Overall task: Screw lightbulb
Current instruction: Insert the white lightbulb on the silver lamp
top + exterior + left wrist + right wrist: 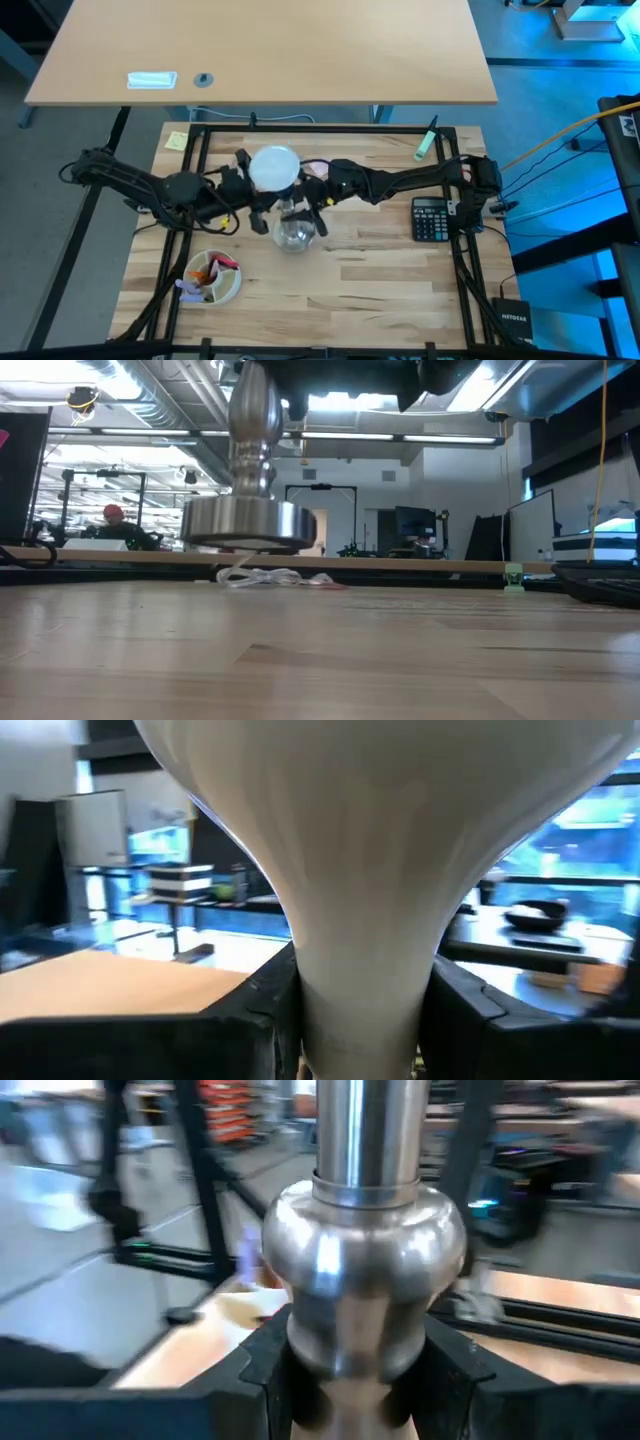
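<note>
Toward the worktop's middle, the left gripper (360, 1020) is clenching the narrow neck of the lightbulb (274, 167), while just to its right the right gripper (355, 1370) is grasping the silver stand (250, 480) lifted off the worktop, its axis upright.

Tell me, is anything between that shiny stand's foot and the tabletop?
No, just air: the low view shows the stand lifted, its foot hanging clear above the bare table.

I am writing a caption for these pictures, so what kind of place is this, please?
Probably a robotics lab or workshop in a large open room. The butcher-block table sits in a black frame, exposed ducts run overhead, and monitors stand on benches behind.
</note>
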Motion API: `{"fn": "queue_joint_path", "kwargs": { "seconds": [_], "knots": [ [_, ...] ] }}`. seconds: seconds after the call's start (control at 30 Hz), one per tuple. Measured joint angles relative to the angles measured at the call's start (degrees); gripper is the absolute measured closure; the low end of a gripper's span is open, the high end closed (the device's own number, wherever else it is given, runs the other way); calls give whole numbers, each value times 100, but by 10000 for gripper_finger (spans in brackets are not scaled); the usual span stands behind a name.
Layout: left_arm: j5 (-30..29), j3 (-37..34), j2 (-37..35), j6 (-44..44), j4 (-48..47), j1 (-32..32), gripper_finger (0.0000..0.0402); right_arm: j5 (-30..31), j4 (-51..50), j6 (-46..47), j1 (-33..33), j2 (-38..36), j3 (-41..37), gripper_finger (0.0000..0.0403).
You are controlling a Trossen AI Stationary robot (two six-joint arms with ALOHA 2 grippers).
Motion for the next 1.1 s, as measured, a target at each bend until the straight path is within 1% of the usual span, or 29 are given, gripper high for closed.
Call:
{"fn": "queue_joint_path", "kwargs": {
  "seconds": [0.1,0.27,0.4,0.47,0.57,0.77,0.83,0.97,1.03,1.1],
  "knots": [
    [536,-2,-96,-103,-115,22,268,-628,110,262,2,1,0,262],
    [1752,-6,-246,-405,-365,192,270,-1702,201,559,7,1,2,262],
    [2712,-9,-252,-572,-369,486,268,-2316,183,524,0,-1,2,262],
    [3219,-9,-250,-688,-374,666,268,-2520,148,456,0,1,2,262],
    [3879,-17,-246,-735,-414,911,267,-2675,12,227,-15,1,2,262],
    [4756,-15,-163,-783,-423,1383,267,-3083,-39,18,-155,1,2,262],
    [4850,-11,-124,-803,-410,1551,266,-3068,-152,-29,-177,1,2,262],
    [4859,-17,-82,-854,-435,1730,259,-2716,-401,-410,-281,1,4,262],
    [4843,-20,-84,-904,-460,1788,258,-2571,-426,-467,-332,1,4,262],
    [4773,-19,-95,-1019,-542,1855,259,-2294,-471,-496,-424,1,15,262]
  ]
}}
